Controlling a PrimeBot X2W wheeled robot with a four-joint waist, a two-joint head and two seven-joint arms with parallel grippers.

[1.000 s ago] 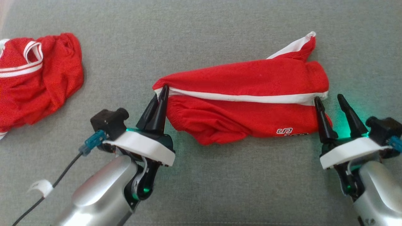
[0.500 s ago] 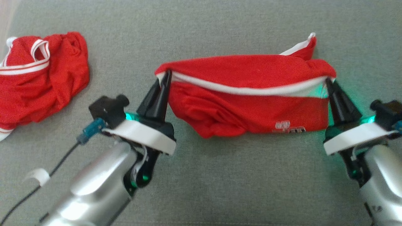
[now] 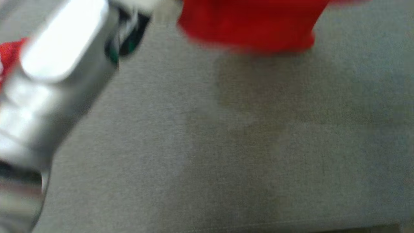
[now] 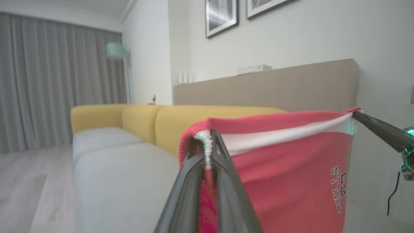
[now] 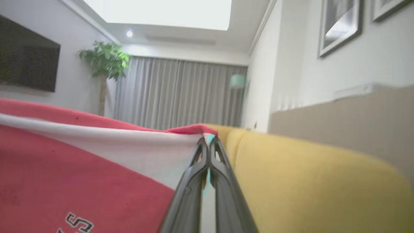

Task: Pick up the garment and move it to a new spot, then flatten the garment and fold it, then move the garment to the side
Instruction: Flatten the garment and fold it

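My left pincer (image 4: 208, 137) is closed tight on the left top corner of the red garment (image 4: 291, 168). Its two dark fingers pinch the white band (image 4: 284, 137) along the top edge. My right pincer (image 5: 207, 139) is closed as well, gripping the right end of the same band.

The garment hangs stretched between the two pincers above the grey seat cushion (image 3: 226, 145), band uppermost. Its black lettering (image 4: 338, 189) is near the right side.

The head view is blurred. There the garment's lower edge shows at the top, with a soft shadow on the cushion beneath it. My silver left forearm (image 3: 58, 51) crosses the left side. A red patch (image 3: 9, 55) sits at the left edge, too blurred to identify.

On the far side stands a yellow sofa back (image 4: 136, 118). Framed pictures (image 4: 222, 14) hang on the pale wall above.
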